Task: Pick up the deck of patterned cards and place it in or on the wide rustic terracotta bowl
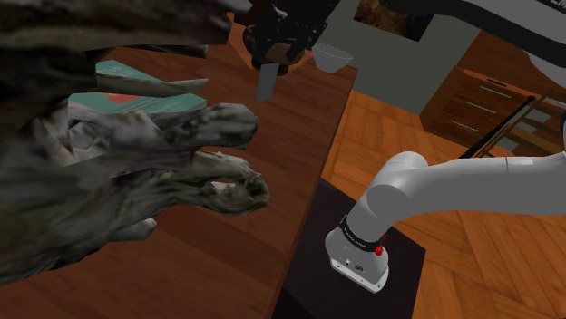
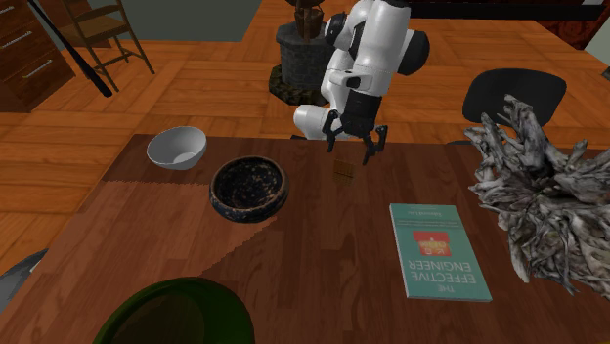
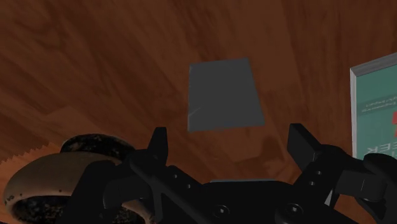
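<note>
Your gripper (image 2: 354,147) hangs just above the counter (image 2: 293,283). Its fingers (image 3: 305,145) are spread apart and hold nothing. The deck of cards (image 3: 224,94) stands upright on the wood below the gripper, in line with the gap between the fingers and touched by neither. In the wrist view you see the deck as a plain grey block. The dark speckled bowl (image 2: 248,188) sits on the counter near the deck, toward the second exterior view's left. A white bowl (image 2: 177,148) stands just past it. On the deck's other side lies a teal book (image 2: 437,251), and beyond the book a tangled grey lump like driftwood (image 2: 538,195) stands by the counter's edge.
</note>
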